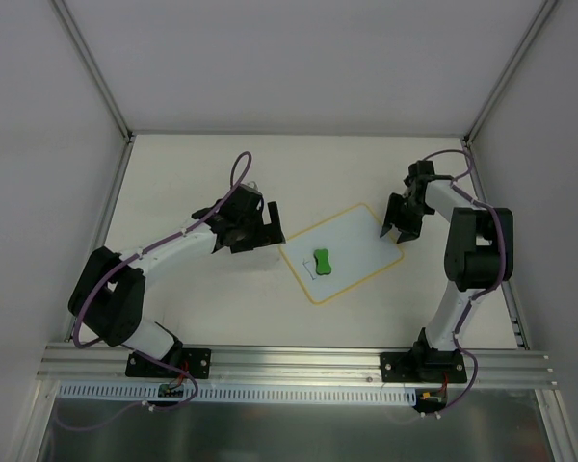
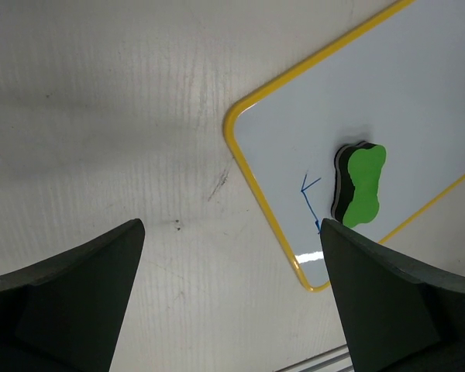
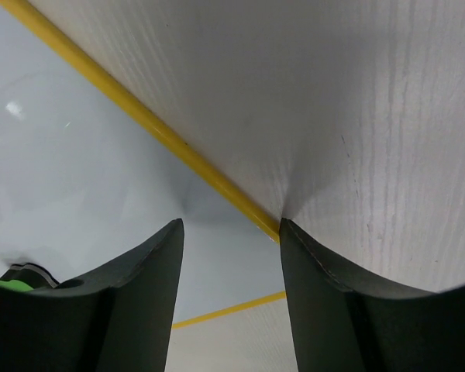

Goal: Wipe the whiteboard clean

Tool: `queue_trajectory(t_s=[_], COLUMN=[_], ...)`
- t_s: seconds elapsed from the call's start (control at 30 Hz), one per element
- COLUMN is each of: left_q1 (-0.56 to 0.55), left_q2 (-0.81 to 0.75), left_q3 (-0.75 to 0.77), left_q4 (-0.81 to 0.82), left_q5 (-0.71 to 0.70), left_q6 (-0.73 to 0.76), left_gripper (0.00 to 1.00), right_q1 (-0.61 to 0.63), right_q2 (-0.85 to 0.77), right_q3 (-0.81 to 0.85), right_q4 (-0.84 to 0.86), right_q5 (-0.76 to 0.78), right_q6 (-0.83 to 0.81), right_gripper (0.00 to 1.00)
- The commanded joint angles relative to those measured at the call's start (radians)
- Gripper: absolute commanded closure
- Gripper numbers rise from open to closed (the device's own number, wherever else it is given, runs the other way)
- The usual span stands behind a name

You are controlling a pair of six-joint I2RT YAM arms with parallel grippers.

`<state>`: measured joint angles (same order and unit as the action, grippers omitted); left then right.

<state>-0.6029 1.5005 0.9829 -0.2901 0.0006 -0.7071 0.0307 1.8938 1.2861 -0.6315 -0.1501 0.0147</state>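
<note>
The whiteboard (image 1: pixel 352 245), white with a yellow border, lies tilted in the middle of the table. A green eraser (image 1: pixel 322 262) rests on its left part. In the left wrist view the whiteboard (image 2: pixel 387 85) carries short blue marks (image 2: pixel 310 198) beside the eraser (image 2: pixel 360 184). My left gripper (image 1: pixel 246 233) hovers wide open and empty over bare table just left of the board's corner, as the left wrist view (image 2: pixel 232 287) shows. My right gripper (image 1: pixel 400 231) is open at the board's right corner. In the right wrist view (image 3: pixel 231 232) its fingers straddle the corner; one fingertip (image 3: pixel 294 232) meets the yellow border (image 3: pixel 139 116).
White walls with metal posts enclose the table (image 1: pixel 193 173) on three sides. An aluminium rail (image 1: pixel 299 361) runs along the near edge, by the arm bases. A sliver of the green eraser (image 3: pixel 12 283) shows at the left edge of the right wrist view.
</note>
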Motion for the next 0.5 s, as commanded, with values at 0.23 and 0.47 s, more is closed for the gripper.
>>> queue_trajectory(t_s=[0.23, 0.47], left_q1=[-0.011, -0.014], left_q2=[-0.042, -0.046], left_q3=[-0.004, -0.004], left_q4=[-0.011, -0.017], left_q5=[-0.043, -0.070], left_q6=[0.026, 0.043], left_gripper=[0.01, 0.01], right_q1=[0.123, 0.313], right_q2=[-0.053, -0.116], right_q3=[-0.102, -0.166], right_q4=[-0.025, 0.007], right_q5=[0.015, 0.041], right_q6=[0.091, 0.177], right_gripper=[0.52, 0.60])
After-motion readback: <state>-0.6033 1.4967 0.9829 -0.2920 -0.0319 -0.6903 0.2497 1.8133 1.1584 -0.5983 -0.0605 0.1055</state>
